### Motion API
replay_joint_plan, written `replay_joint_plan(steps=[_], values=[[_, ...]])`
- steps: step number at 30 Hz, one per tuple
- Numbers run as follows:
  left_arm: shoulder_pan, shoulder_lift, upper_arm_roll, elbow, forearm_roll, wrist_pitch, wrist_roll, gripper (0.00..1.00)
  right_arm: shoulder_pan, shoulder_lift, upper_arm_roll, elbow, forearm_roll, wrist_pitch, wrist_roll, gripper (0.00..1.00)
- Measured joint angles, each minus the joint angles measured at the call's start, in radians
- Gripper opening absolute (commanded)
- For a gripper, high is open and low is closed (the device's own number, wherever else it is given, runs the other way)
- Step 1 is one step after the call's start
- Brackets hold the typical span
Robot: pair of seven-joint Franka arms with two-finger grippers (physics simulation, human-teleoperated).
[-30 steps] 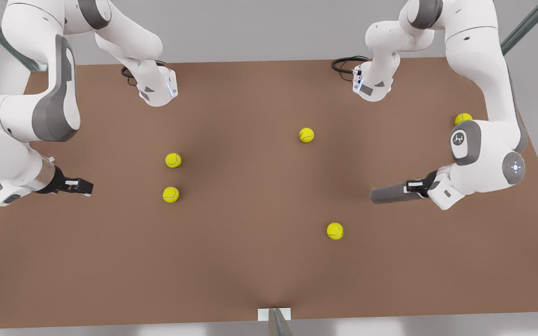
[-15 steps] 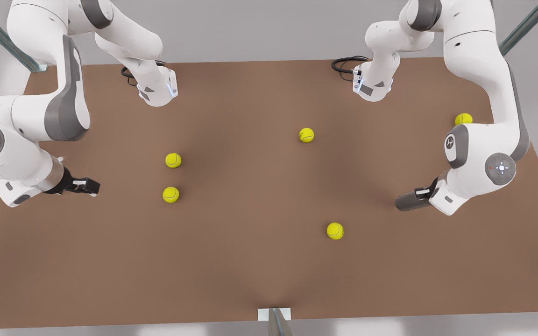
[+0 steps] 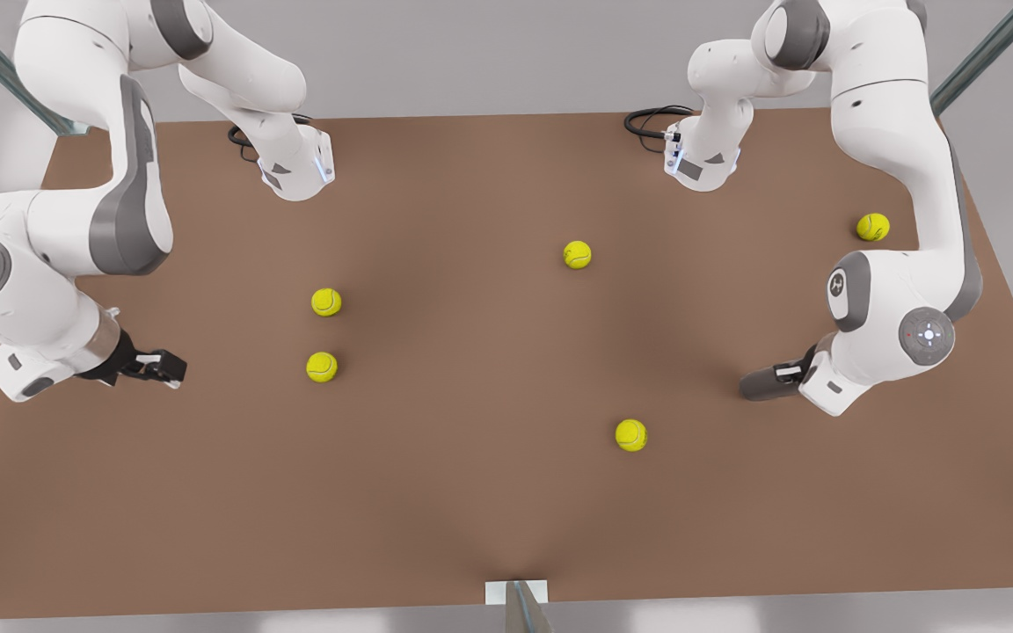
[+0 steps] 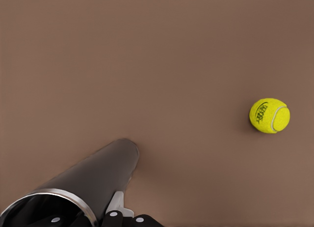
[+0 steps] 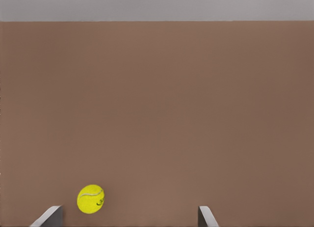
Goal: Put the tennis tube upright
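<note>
Left gripper (image 3: 777, 376), front view's right, clasps the tennis tube (image 3: 760, 384) (seemingly tilted); right gripper (image 3: 159, 367), front view's left, fingers spread, waits.

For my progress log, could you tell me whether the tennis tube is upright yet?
Not upright yet, still tilted. The left gripper holds the tennis tube by its rimmed end; the left wrist view looks down its length, closed end toward the table.
</note>
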Motion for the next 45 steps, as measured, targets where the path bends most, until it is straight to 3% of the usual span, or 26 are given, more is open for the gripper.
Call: replay_joint_plan(steps=[1, 3, 4, 30, 37, 45], values=[[0.000, 0.000, 0.000, 0.000, 0.000, 0.000, 0.001, 0.21, 0.000, 0.000, 0.000, 0.000, 0.000, -0.001, 0.000, 1.00], [0.000, 0.000, 0.000, 0.000, -0.002, -0.003, 0.002, 0.81, 0.000, -0.001, 0.000, 0.001, 0.001, -0.010, 0.008, 1.00], [0.000, 0.000, 0.000, 0.000, -0.003, -0.004, 0.002, 1.00, 0.000, -0.002, 0.000, 0.002, 0.001, -0.011, 0.011, 1.00], [-0.012, -0.035, 0.000, 0.008, -0.001, -0.051, -0.018, 1.00, 0.021, -0.002, 0.002, 0.001, 0.029, -0.027, 0.005, 1.00], [-0.002, -0.047, 0.002, 0.216, 0.002, -0.230, -0.011, 1.00, 0.020, -0.001, 0.002, 0.001, 0.029, -0.027, 0.005, 1.00], [-0.004, -0.081, 0.002, 0.227, 0.003, -0.253, -0.009, 1.00, 0.020, -0.001, 0.001, 0.001, 0.031, -0.027, 0.011, 1.00]])
